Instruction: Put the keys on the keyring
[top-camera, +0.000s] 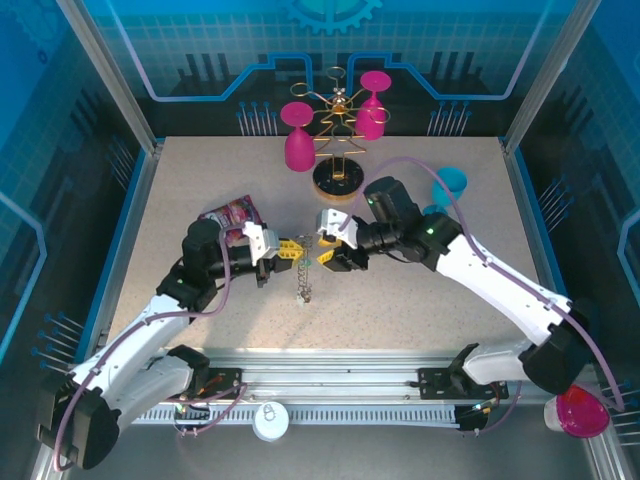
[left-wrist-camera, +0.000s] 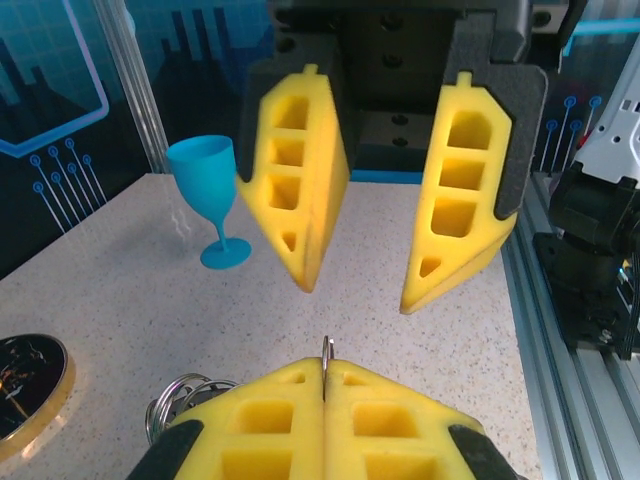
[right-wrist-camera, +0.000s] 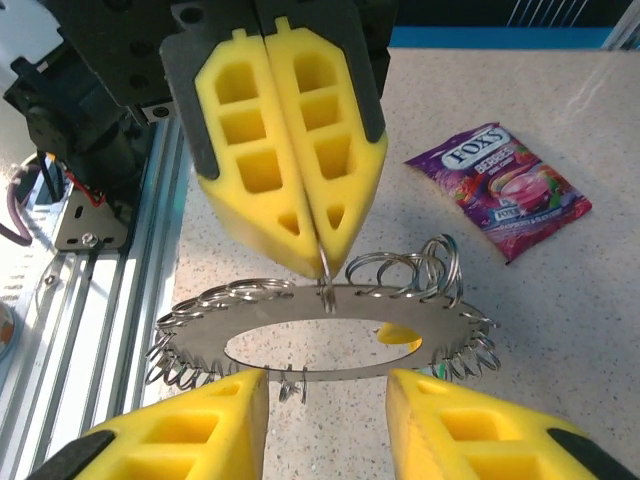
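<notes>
The keyring (right-wrist-camera: 330, 310) is a flat grey metal loop with many small split rings along its rim. It hangs upright above the table between both grippers (top-camera: 306, 268). My left gripper (left-wrist-camera: 326, 372) is shut on one thin split ring (left-wrist-camera: 326, 348) of it, and its yellow fingers (right-wrist-camera: 290, 170) show in the right wrist view. My right gripper (right-wrist-camera: 325, 390) stands open just in front of the loop, its pads (left-wrist-camera: 300, 190) apart and touching nothing. A yellow key head (right-wrist-camera: 400, 332) shows through the loop's hole. Other keys are too small to tell.
A purple candy packet (top-camera: 232, 214) lies by the left arm. The wooden-based glass rack (top-camera: 338, 178) with pink glasses (top-camera: 298, 140) stands at the back. A blue glass (top-camera: 448, 185) is behind the right arm. The aluminium rail (top-camera: 330, 372) runs along the near edge.
</notes>
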